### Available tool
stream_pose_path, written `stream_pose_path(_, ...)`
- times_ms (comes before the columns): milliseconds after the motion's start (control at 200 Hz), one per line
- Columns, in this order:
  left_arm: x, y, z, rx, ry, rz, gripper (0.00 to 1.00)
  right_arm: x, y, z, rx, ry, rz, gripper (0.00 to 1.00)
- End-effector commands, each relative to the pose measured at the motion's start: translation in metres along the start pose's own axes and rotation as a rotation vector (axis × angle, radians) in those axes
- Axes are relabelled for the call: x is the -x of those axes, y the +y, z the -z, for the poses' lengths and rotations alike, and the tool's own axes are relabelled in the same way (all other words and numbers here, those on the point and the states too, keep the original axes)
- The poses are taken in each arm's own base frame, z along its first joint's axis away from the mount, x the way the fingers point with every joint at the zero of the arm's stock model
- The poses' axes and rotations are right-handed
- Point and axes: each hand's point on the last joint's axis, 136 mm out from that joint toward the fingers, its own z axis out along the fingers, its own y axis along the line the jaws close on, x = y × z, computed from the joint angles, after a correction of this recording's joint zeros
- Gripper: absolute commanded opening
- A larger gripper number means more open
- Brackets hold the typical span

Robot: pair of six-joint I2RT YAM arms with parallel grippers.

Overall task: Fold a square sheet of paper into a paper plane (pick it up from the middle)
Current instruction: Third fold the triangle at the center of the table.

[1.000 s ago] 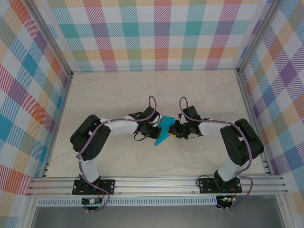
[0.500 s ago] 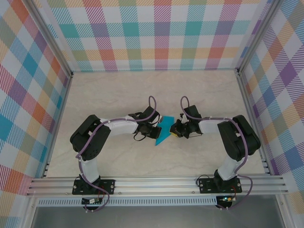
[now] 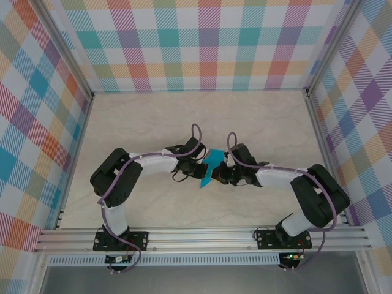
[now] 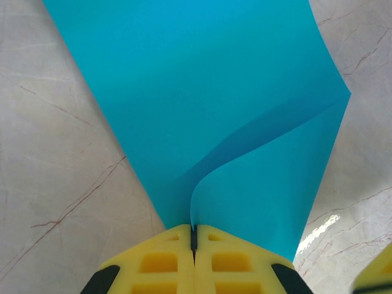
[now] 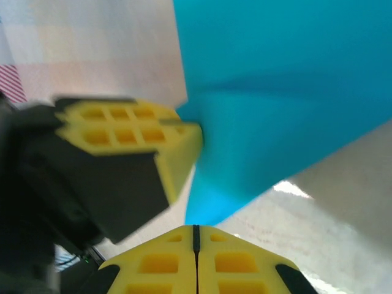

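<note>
- Object: the thin teal-blue square sheet of paper [image 3: 211, 162] is at mid-bench, in the narrow gap between the two hands and roughly level with both forearms.
- Left hand [image 4: 193, 231]: its yellow fingers are pressed together on the near edge of the sheet. The paper rises out of the seam and fans away from the wrist, with one flap curling over in a soft, unpressed bend.
- Right hand [image 5: 196, 231]: it is closed, with the fingers meeting along one seam. A lower corner of the sheet comes down to its fingertips. I cannot tell whether that corner is nipped or merely touching.
- Governing relation: from above, the sheet's long axis runs diagonally, far-right to near-left. The left hand lies on its left flank and the right hand on its right, toward the near end. The two hands face each other almost tip to tip.
- Judgement: the sheet looks carried by the left hand rather than lying flat on the pale marbled bench [image 3: 141, 116]. The right hand is the nearer one to the free corner, so the next fold likely turns on it.
</note>
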Motion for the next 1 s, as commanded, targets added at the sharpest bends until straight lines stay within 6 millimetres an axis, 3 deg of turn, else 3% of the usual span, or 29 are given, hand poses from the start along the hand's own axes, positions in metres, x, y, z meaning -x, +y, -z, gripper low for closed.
stream_pose_path(0, -0.027, 0.022, -0.009, 0.079, 0.086, 0.032, 0.00, 0.002, 0.007, -0.007, 0.032, -0.058, -0.021, 0.05)
stream_pose_path(555, -0.031, 0.020, -0.010, 0.061, 0.100, 0.036, 0.00, 0.003, 0.013, -0.027, 0.058, -0.018, -0.026, 0.07)
stream_pose_path(820, -0.038, 0.022, -0.016, 0.060, 0.121, 0.043, 0.00, 0.003, 0.011, -0.014, 0.021, -0.051, -0.004, 0.08)
stream_pose_path(1000, -0.042, 0.023, -0.019, 0.056, 0.126, 0.047, 0.00, 0.006, 0.017, -0.019, 0.029, -0.034, 0.005, 0.08)
